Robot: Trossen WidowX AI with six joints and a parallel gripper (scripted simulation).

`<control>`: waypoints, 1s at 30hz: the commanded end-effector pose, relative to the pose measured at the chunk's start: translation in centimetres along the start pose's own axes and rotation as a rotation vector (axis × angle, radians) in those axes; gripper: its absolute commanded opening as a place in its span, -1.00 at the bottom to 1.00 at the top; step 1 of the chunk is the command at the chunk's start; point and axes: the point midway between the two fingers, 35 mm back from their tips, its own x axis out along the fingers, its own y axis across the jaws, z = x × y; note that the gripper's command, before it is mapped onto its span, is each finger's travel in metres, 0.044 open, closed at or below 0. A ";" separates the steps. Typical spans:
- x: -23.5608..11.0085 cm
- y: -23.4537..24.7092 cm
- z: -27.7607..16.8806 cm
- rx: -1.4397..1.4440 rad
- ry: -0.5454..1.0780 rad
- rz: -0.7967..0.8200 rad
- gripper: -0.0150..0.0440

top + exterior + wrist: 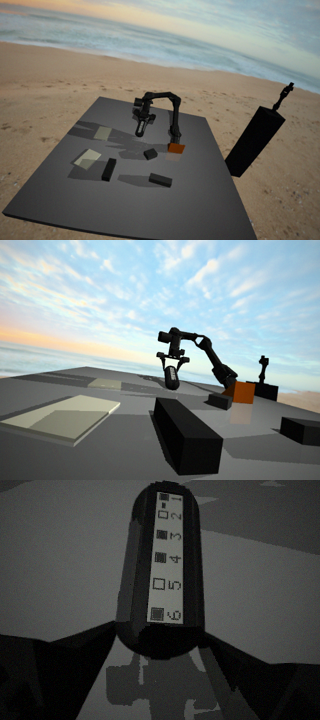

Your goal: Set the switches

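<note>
The dark controller unit (139, 134) (171, 385) (192, 580) hangs above the bench (180, 206) (124, 459), tipped up with its labelled underside showing. My gripper (145, 119) (171, 368) (158, 630) is shut on the unit, one finger on each side near its number 6 end. The white label (171, 575) reads in the wrist view: 1 filled, 2 empty, 3 filled, 4 filled, 5 empty, 6 filled. A small dark mark lies between squares 1 and 2. The switches are on the far side, hidden.
Two pale plates (87, 158) (102, 133) (62, 418) (104, 384) lie left. A long black block (109, 169) (191, 431), a small dark block (150, 153) (219, 401) and another dark block (160, 180) (297, 429) lie nearer. An orange wedge (176, 148) (244, 392) stands by the arm's base.
</note>
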 end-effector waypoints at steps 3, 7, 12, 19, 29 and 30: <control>0.6 0.3 0.1 -0.015 -0.006 0.010 0.65; 0.9 0.3 -0.1 -0.015 -0.006 0.010 0.65; 1.3 0.3 -0.3 -0.015 -0.005 0.010 0.65; 1.7 0.3 -0.6 -0.015 -0.005 0.010 0.65; 2.4 0.3 -1.0 -0.015 -0.005 0.010 0.65; 2.5 0.3 -1.0 -0.015 -0.005 0.010 0.65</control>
